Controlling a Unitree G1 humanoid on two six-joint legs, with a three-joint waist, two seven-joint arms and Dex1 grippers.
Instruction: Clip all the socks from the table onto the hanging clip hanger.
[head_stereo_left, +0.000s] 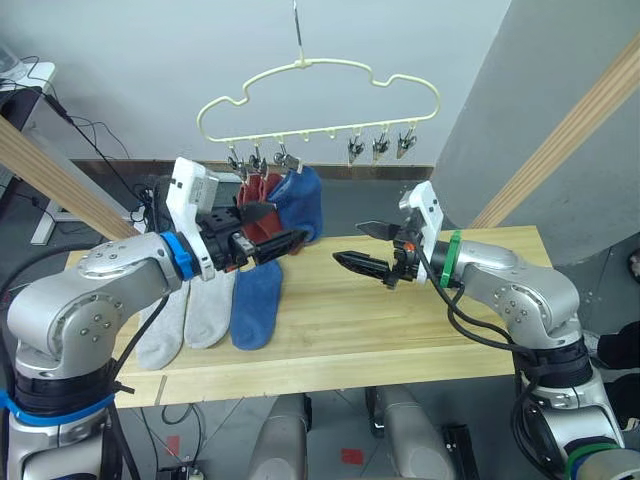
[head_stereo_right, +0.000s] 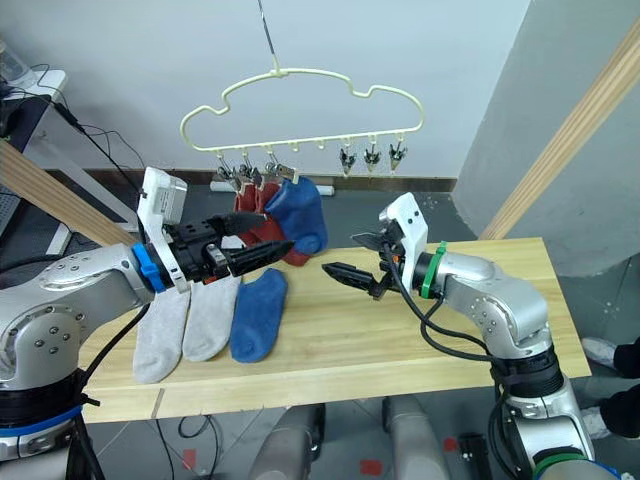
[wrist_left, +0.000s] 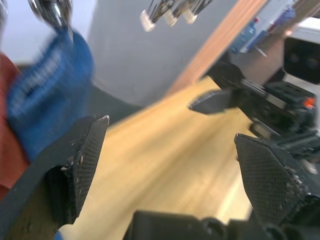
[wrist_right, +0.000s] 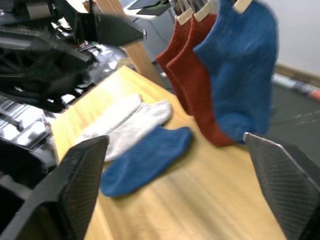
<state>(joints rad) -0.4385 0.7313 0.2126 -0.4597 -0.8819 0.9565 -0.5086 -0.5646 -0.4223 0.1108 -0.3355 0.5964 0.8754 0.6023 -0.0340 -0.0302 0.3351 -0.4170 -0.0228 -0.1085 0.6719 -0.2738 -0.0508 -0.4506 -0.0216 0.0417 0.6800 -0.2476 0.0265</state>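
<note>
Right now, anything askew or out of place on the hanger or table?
Nothing stands out. The cream-yellow wavy wire clip hanger hangs level, holding two rust red socks and one blue knit sock. Two light grey socks and one blue sock lie flat on the pale wood table.

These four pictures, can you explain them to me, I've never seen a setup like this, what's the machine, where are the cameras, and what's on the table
It is a two-armed robot. The two wide pictures come from cameras on its head, looking down over its arms. The two close-ups come from cameras on its wrists, looking out between the black fingers.

Above the wooden table hangs a cream wire hanger with metal clips. Two red socks and one blue sock are already clipped on it. Three clips on the other side are free.

On the table lie two grey socks and another blue sock.

The left gripper and the right gripper are both open, holding nothing, and face each other above the table.
</note>
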